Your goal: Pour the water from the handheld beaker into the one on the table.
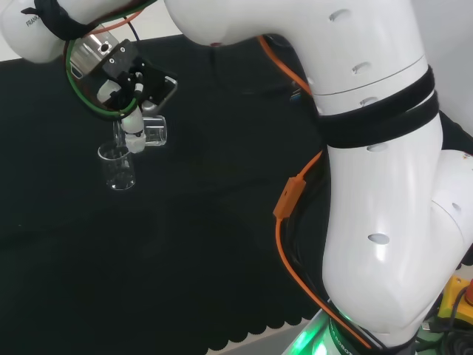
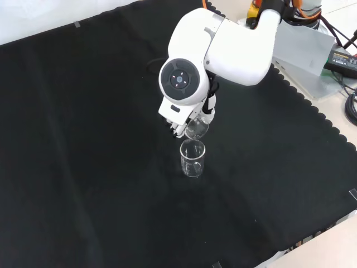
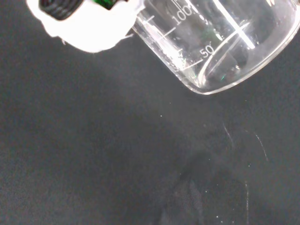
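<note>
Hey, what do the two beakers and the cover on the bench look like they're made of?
The clear beaker standing on the bench and the tilted clear beaker in the hand look like glass or clear plastic: see-through, glossy, the held one with printed white scale marks; which of the two, I cannot tell. The black bench cover looks like matte cloth with a scalloped edge.

Held beaker tipped just above standing beaker

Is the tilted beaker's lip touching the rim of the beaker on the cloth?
Cannot tell. In the head view the held beaker overlaps the standing beaker; in the front view their clear rims merge, so neither contact nor gap shows plainly.
</note>
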